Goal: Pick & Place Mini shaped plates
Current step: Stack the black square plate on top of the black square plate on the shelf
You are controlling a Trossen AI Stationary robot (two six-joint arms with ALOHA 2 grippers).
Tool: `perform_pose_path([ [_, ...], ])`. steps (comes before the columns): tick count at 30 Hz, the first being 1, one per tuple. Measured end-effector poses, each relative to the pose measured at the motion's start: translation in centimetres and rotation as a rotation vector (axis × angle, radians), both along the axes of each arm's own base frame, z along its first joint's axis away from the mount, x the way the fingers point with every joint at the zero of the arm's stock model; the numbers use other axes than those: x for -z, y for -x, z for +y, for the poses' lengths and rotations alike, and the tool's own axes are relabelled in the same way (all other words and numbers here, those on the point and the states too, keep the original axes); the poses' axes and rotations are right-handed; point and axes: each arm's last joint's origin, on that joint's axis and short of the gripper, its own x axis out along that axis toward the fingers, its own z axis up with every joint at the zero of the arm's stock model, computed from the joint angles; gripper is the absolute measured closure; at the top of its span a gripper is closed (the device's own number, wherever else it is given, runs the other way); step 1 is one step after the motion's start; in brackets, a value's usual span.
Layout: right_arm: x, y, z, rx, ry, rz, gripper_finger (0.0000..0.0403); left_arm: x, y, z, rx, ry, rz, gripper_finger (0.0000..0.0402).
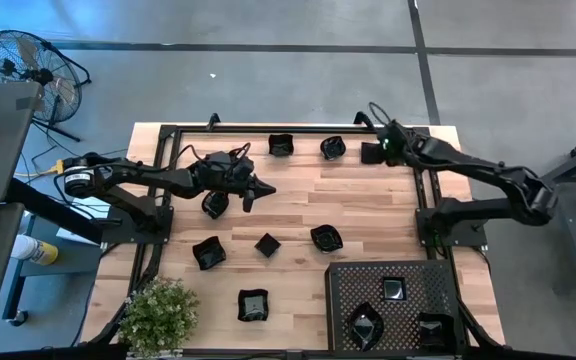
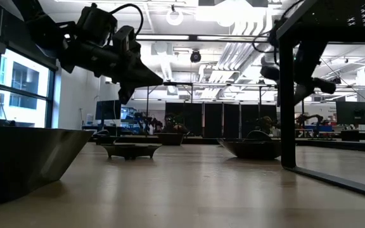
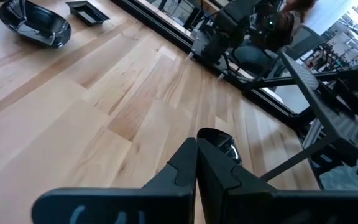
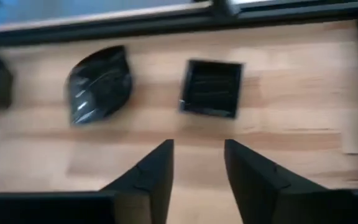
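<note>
**Inspector:** Progress, please.

**Assistant:** Three mini shaped plates are sitting in the perforated tray (image 1: pixel 340 285) at the near right corner of the table (image 1: pixel 368 205): one square (image 1: pixel 394 290), one pointed (image 1: pixel 365 325), one at the corner (image 1: pixel 431 331). I am judging those as placed. At least eight are lying loose on the wood, so most of the work is remaining.

**Inspector:** The arms?

**Assistant:** The right gripper (image 4: pixel 197 163) is hovering at the far edge, jaws parted and holding nothing, facing a square dish (image 4: pixel 211 88) with a leaf-shaped dish (image 4: pixel 99 82) beside it. The left gripper (image 1: pixel 258 189) is hanging over the table's left-centre, fingers pressed together, empty. A roundish plate (image 1: pixel 215 204) is lying just beside that arm.

**Inspector:** Edges and room?

**Assistant:** The far-row dishes are sitting close to the black frame rail (image 1: pixel 308 127), so I am expecting tight clearance behind them. The centre boards are lying open between the far row and the near plates. An upright post (image 1: pixel 430 215) is supporting the tray; a potted plant (image 1: pixel 158 315) is occupying the near left corner.
</note>
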Motion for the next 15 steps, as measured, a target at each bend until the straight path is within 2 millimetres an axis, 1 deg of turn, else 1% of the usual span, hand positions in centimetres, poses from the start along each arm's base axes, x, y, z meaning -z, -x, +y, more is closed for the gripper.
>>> perform_pose_path([
  [4,1.7,-0.2,-1.3,0.076,-0.035,0.063,0.0233,0.0,0.0,0.0,-0.002,-0.012,0.000,0.0401],
  [8,3.2,-0.8,-2.2,0.173,-0.024,0.123,0.0218,0.0,0.0,0.0,-0.001,-0.020,0.000,0.0401],
  [11,3.9,-1.5,-2.9,0.170,0.001,0.109,0.0215,0.0,0.0,0.0,-0.001,-0.020,0.002,0.0401],
  [15,4.2,-1.9,-3.4,0.175,0.046,0.110,0.0214,0.1,0.0,0.0,0.000,-0.027,0.007,0.0401],
])
